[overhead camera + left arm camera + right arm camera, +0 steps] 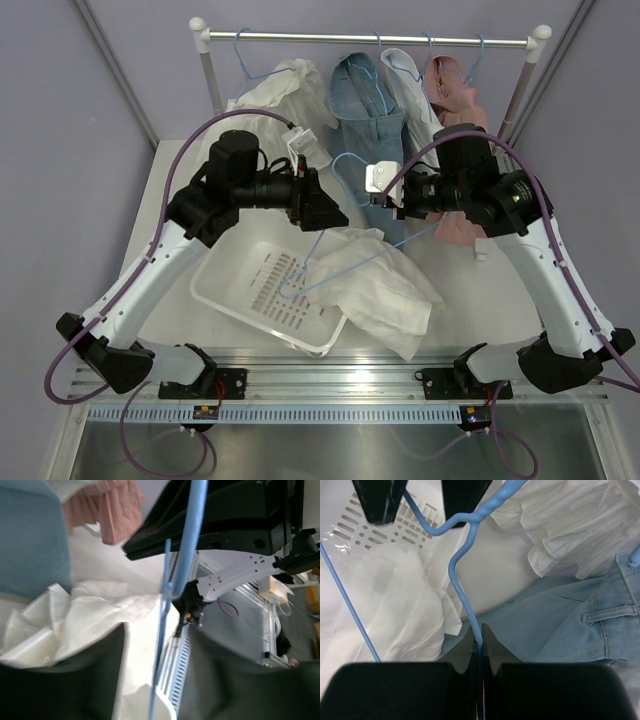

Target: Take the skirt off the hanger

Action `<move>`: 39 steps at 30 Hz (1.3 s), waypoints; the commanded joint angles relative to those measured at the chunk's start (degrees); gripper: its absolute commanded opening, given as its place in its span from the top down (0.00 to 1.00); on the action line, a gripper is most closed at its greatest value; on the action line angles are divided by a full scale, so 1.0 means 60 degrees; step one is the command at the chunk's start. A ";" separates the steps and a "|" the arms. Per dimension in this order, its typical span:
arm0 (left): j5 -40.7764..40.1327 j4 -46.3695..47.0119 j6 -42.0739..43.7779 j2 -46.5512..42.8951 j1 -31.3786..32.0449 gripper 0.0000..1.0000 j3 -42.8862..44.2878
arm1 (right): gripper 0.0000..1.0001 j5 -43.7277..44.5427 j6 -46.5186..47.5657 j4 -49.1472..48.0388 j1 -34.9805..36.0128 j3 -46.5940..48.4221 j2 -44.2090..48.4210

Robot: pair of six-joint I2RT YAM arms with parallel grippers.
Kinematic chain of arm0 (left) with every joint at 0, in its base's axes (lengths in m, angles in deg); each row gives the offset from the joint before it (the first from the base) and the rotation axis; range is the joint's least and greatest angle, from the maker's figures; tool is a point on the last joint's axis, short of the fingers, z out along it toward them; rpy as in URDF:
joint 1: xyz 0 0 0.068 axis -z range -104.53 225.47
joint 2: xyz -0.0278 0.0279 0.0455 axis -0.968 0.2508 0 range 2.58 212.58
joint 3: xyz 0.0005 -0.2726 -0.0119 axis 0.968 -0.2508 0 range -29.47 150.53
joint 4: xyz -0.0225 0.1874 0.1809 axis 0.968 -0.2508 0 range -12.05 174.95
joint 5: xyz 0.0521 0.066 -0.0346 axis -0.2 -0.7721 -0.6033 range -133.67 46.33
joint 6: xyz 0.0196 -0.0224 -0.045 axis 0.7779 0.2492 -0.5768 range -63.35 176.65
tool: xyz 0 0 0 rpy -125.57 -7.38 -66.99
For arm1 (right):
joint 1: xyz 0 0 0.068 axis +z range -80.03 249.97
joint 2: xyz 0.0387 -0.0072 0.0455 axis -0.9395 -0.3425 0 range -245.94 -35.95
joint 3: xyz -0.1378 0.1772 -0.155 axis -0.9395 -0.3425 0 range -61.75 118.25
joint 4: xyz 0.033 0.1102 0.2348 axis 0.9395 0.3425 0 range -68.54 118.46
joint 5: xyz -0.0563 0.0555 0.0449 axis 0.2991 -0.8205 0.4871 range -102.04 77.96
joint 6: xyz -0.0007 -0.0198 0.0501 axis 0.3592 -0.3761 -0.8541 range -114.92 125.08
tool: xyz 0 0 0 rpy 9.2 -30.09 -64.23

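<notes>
The white pleated skirt [372,288] lies crumpled over the right rim of the white basket [235,300] and on the table. It also shows in the right wrist view [395,610] and the left wrist view [90,610]. The blue wire hanger [372,257] is held above it, its lower wire crossing the skirt. My right gripper [480,635] is shut on the hanger's wire [462,592] near the neck; in the top view the right gripper [385,197] is beside the hook. My left gripper [322,212] is open, and the hanger wire [162,630] passes between its fingers [65,680] untouched.
A clothes rail [370,38] at the back holds a white garment [280,98], a denim one [365,110] and a pink one [455,95] on blue hangers. The basket sits front left of centre. The denim hangs just behind my right gripper [560,625].
</notes>
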State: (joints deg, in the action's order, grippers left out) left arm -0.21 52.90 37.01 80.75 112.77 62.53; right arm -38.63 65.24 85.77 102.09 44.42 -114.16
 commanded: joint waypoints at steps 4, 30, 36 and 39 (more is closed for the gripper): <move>0.0328 0.1708 -0.0359 -0.1426 -0.1030 0.20 -0.1313 | 1.00 -0.1177 -0.1207 -0.0611 -0.0811 -0.0351 0.0657; 0.1238 0.1872 -0.0594 -0.0812 -0.0884 0.44 -0.1390 | 1.00 -0.2498 -0.3069 -0.1505 -0.1310 -0.0425 -0.0016; 0.1121 0.1228 -0.0214 -0.0622 -0.0884 0.87 -0.0965 | 1.00 -0.2336 -0.3039 -0.1593 -0.1383 -0.0395 -0.0162; 0.0931 0.0963 -0.0038 -0.0636 -0.0884 1.00 -0.0847 | 0.98 -0.2307 -0.3127 -0.1622 -0.1442 -0.0468 -0.0119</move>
State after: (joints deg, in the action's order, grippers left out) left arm 6.32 60.29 34.85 77.01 107.37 54.47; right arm -52.23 47.85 79.04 94.18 39.86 -115.03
